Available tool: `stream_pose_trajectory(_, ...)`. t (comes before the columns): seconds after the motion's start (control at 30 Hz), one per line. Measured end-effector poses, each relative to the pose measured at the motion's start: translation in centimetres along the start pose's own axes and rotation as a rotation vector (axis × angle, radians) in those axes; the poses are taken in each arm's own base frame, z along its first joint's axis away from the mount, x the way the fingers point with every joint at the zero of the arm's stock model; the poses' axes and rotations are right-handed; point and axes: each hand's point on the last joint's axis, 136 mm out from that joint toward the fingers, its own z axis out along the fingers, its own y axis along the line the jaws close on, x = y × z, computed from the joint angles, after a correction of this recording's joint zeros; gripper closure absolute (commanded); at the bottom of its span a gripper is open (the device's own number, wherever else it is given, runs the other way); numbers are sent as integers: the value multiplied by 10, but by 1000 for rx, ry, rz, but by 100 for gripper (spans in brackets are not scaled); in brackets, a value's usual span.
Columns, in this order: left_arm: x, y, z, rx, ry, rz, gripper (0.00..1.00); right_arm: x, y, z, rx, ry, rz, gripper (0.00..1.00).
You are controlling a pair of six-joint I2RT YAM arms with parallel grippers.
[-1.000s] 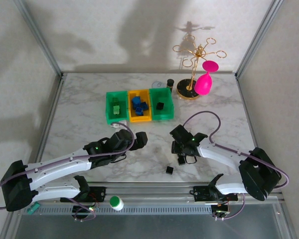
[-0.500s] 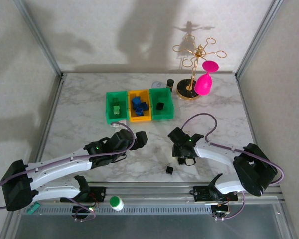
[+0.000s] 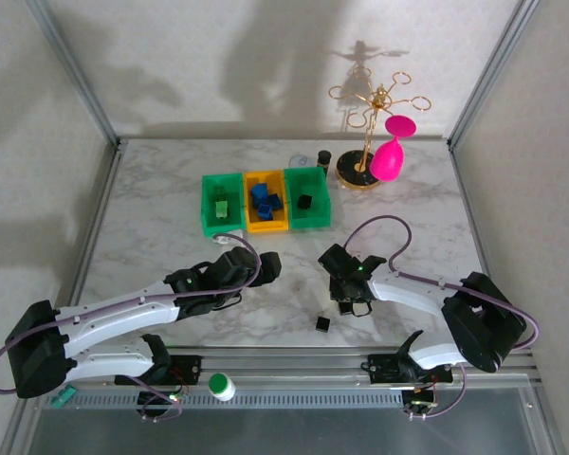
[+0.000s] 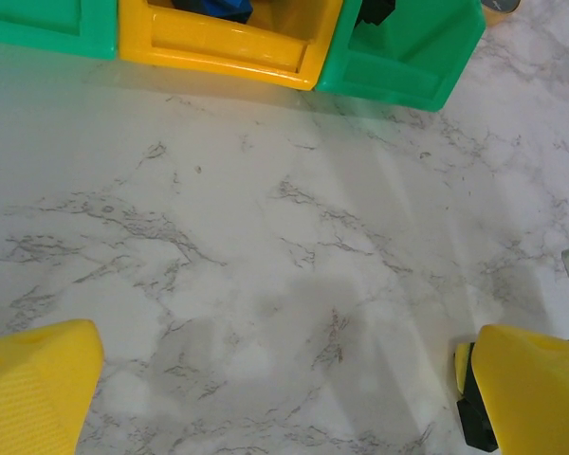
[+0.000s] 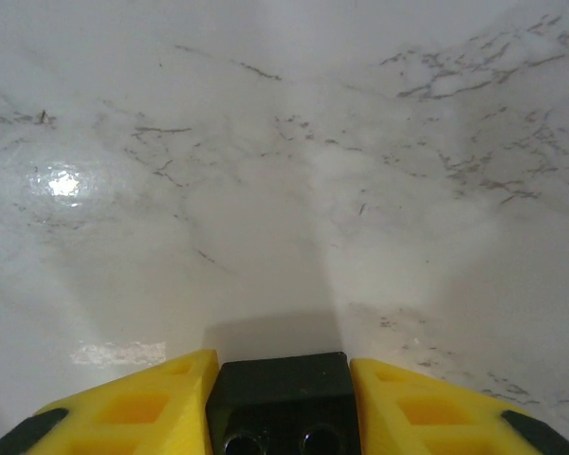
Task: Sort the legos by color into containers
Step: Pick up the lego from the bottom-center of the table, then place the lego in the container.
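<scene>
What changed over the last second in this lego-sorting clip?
The right gripper eased slightly toward the near edge, down over a black lego, which now sits between its closing fingers. The left gripper hardly moved and stays open over the table. The bins, their contents, the loose black lego near the edge and the cap stayed put.

- I see a white marble tabletop with grey veins, walled in by pale panels on metal posts.
- At the far right stands a gold stand with ring arms on a dark round base.
- A pink goblet hangs upside down from it.
- A small dark cylinder stands just left of that base.
- A round green-and-white cap sits on the near rail.
</scene>
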Motion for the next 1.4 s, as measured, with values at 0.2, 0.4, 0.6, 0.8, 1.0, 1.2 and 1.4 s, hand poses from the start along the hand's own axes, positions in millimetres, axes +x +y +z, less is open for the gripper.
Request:
stream_pose_trajectory(0.2,0,0,0,-1,-1,0,0,-2,-1,-1,7,-12,-4,65)
stream_pose_trajectory(0.4,-9,-5,-3,0,-23,2,0,-30,13,-18,-10,-83,-21,65)
stream_pose_trajectory(0.6,-24,-11,-8,1,-61,10,0,-83,38,-46,-60,-193,-35,64)
stream_pose_trajectory(0.8,-50,-9,-12,-14,-113,-5,0,-154,59,-51,-72,-284,-39,63)
stream_pose_trajectory(1.0,-79,4,-13,-50,-170,-41,0,-217,77,-37,-69,-331,-46,62)
stream_pose_trajectory(1.2,-89,12,-14,-71,-191,-46,0,-255,91,-20,-88,-352,-43,62)
stream_pose_trajectory(1.4,-92,16,-13,-78,-194,-50,1,-275,101,-2,-99,-349,-48,61)
